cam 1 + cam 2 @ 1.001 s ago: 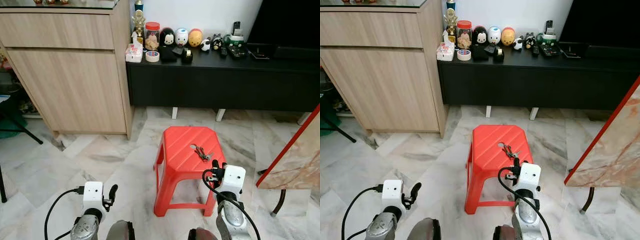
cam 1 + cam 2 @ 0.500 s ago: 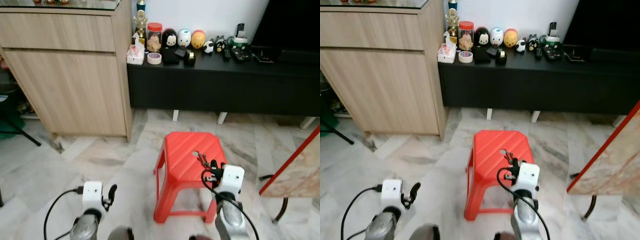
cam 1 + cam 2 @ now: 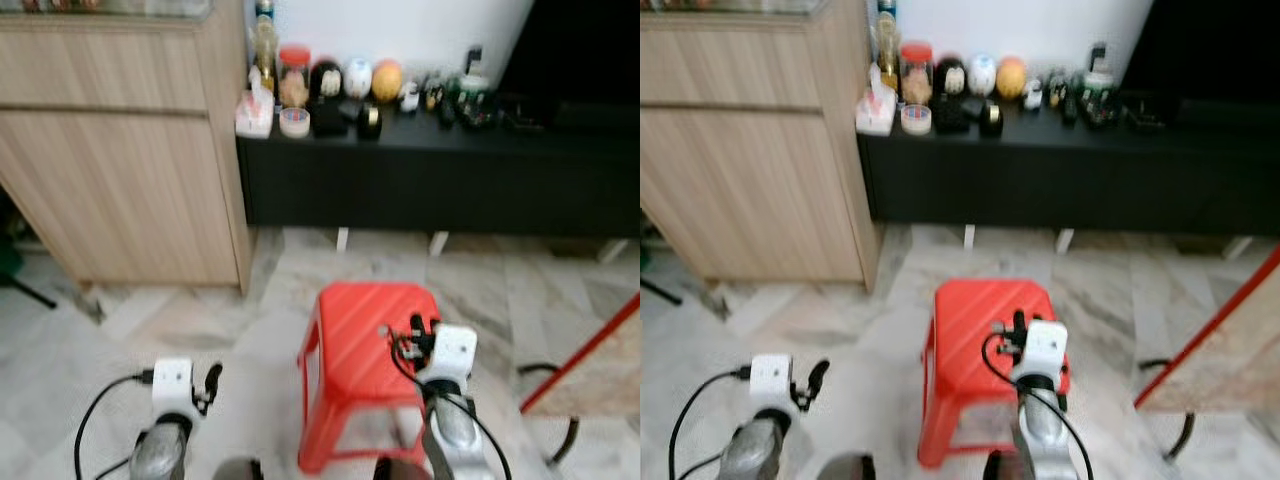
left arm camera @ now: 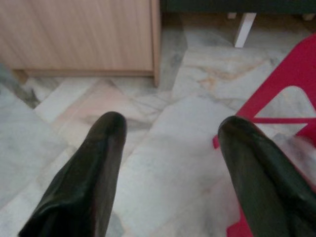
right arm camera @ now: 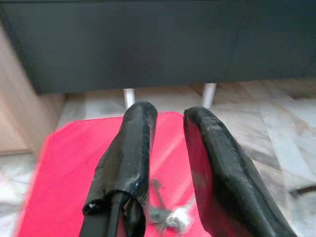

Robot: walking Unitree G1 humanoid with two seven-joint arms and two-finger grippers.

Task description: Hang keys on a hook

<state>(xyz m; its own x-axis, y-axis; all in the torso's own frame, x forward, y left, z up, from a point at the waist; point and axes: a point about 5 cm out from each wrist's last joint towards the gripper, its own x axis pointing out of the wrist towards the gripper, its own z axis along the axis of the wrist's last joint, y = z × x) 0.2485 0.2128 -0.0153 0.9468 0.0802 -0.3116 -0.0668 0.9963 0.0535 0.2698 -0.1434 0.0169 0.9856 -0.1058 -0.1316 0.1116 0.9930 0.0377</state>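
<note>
The right gripper (image 5: 165, 118) hangs low over the near side of a red moulded-plastic stool (image 3: 355, 330), its two long, rubbery black fingers a little apart with nothing between them. Just below those fingers, on the smooth red seat, lies a small metallic bunch of keys (image 5: 168, 215), blurred enough that the separate keys are hard to tell apart. The left gripper (image 4: 170, 133) is off to the stool's left, over the pale veined marble floor (image 4: 163, 163); its rounded matte fingers stand wide apart, holding nothing, and the stool's leg shows beside one of them. Farther back on the left stands a light wood-grain cabinet (image 3: 120, 150) with flat fronts. Beside it, against the white wall, runs a long, low black console (image 3: 440, 170) on short white legs, its top crowded with small egg-shaped figurines (image 3: 358, 78) and a jar (image 3: 294, 75).
</note>
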